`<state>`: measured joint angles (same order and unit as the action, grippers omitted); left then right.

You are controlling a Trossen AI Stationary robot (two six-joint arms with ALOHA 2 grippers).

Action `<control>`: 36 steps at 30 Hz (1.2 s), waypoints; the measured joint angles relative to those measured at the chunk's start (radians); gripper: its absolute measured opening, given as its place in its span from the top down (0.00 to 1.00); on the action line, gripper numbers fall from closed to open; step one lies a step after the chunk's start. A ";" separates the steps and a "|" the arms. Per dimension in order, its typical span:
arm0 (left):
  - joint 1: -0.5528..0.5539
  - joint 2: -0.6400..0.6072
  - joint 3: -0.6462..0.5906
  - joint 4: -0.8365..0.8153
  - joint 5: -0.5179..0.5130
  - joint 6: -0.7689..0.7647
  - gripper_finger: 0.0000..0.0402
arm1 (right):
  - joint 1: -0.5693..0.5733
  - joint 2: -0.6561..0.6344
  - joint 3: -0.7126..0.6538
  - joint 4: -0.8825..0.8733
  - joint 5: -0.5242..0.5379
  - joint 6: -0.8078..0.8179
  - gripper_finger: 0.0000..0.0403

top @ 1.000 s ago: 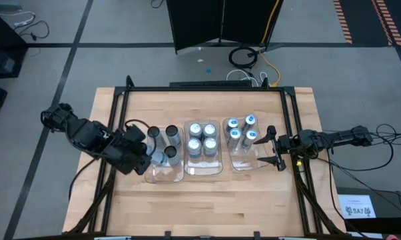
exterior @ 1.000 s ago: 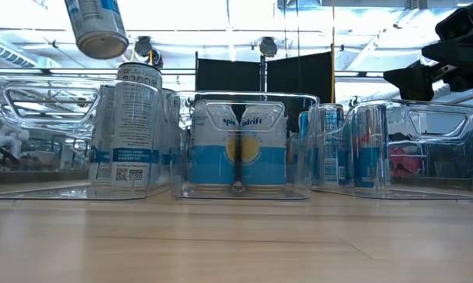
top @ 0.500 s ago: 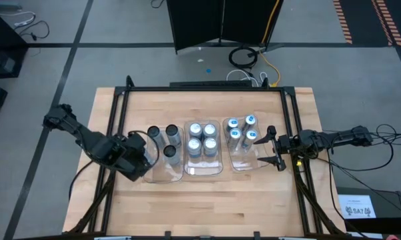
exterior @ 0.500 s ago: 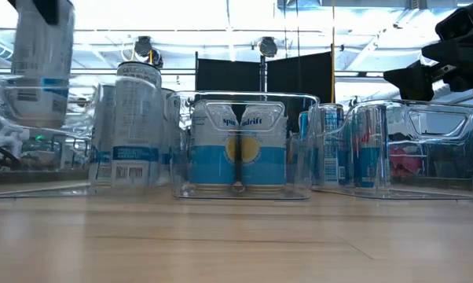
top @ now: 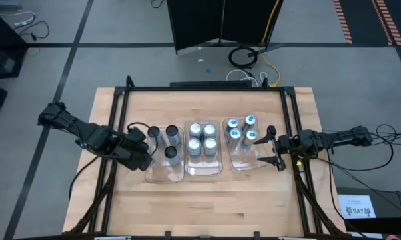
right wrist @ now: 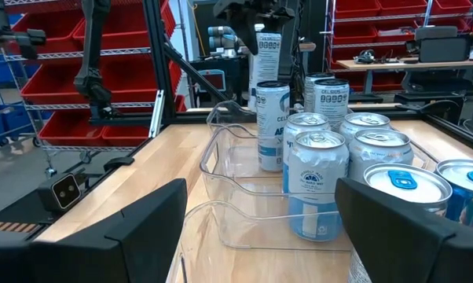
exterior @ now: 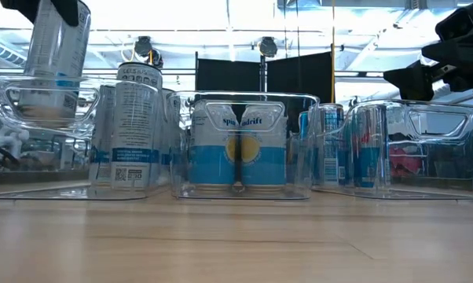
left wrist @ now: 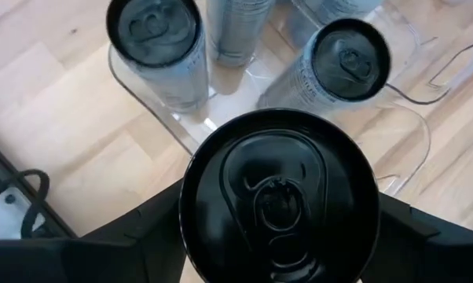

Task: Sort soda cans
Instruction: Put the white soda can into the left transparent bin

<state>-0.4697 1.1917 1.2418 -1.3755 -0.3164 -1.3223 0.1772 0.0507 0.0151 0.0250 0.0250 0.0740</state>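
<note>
My left gripper (top: 143,158) is shut on a dark-topped soda can (left wrist: 280,196) and holds it over the near left corner of the left clear tray (top: 162,175). Three more dark-topped cans (top: 172,137) stand in that tray. The middle tray (top: 204,169) has several silver-topped cans (top: 202,139), and the right tray (top: 244,166) has several blue-topped cans (top: 242,130). At the table's right edge my right gripper (top: 275,148) points level at the trays, open, with nothing between its fingers. My left gripper pinches the can's upper wall just under the rim (left wrist: 191,206) between its two fingers (left wrist: 138,232), one on each side. The fingers come from above, slanting down. The can (exterior: 54,55) hangs nearly upright, off the tray floor, its lower end showing behind the tray's clear wall.
The three trays stand side by side in the middle of the wooden table (top: 207,200), with bare wood in front of them. A black frame rail (top: 207,88) runs round the table's sides. Shelves with red bins (right wrist: 111,71) stand beyond the table.
My left gripper has come down with the can and drawn back toward the table's left edge. The can, tipped and high above the tray a second ago, now hangs nearly upright and lower, at the tray's left end.
</note>
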 joint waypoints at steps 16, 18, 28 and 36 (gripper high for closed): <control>0.144 -0.001 0.004 0.007 0.036 0.143 0.29 | 0.000 0.000 0.000 0.000 0.000 0.000 0.21; 0.162 -0.004 0.004 0.007 0.057 0.157 0.29 | 0.000 0.000 0.000 0.000 0.000 0.000 0.21; 0.196 -0.050 0.005 0.007 0.100 0.177 0.29 | 0.000 0.000 0.000 0.000 0.000 0.000 0.21; 0.196 -0.083 0.005 0.077 0.083 0.177 0.29 | 0.000 0.000 0.000 0.000 0.000 0.000 0.21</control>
<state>-0.2737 1.1084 1.2472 -1.2980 -0.2333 -1.1458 0.1772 0.0509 0.0151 0.0254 0.0250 0.0738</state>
